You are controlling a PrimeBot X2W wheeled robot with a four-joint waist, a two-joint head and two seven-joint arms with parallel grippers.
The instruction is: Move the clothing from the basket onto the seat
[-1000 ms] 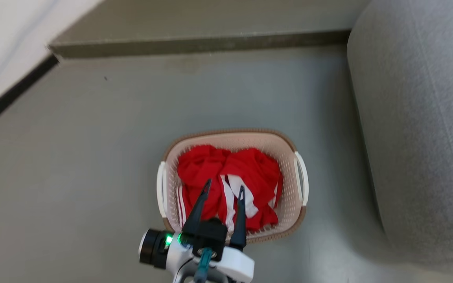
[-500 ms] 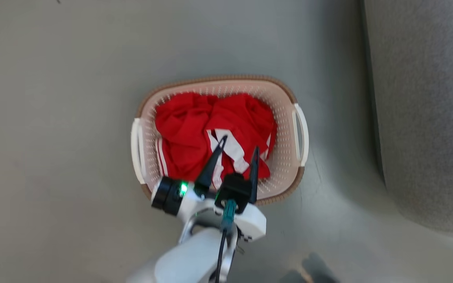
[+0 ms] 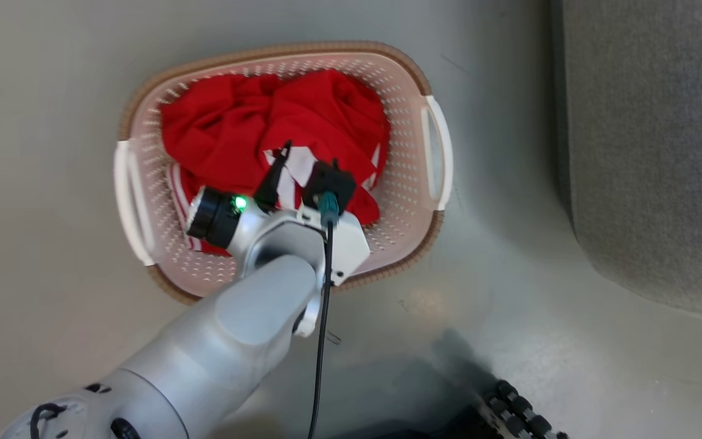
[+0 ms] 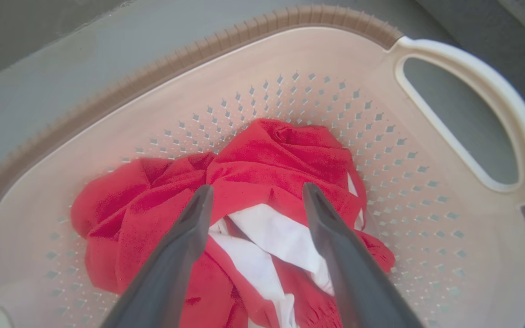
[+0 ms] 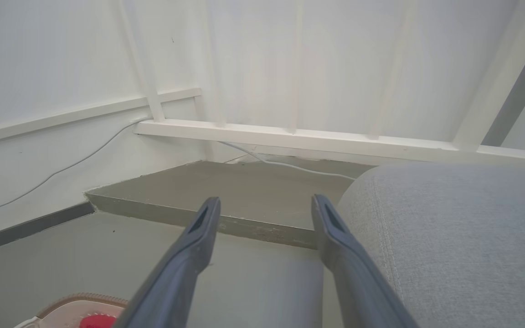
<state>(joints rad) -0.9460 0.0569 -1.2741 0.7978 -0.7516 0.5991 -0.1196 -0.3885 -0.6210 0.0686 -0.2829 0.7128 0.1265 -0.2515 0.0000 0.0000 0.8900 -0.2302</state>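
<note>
The clothing [image 4: 271,150] lies bunched in the basket [image 4: 290,59], short of its far wall; left gripper [image 4: 258,189] parted over it. Right gripper [image 5: 266,200], parted, hangs beside the seat [image 5: 463,228] edge.

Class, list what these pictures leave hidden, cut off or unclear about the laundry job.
- Floor of the basket: head and left wrist views, covered by the clothing.
- Whether the left gripper touches the clothing: head view, a black block on its wrist hides one finger.
- The seat: cut off by the head view's right and top edges.
</note>
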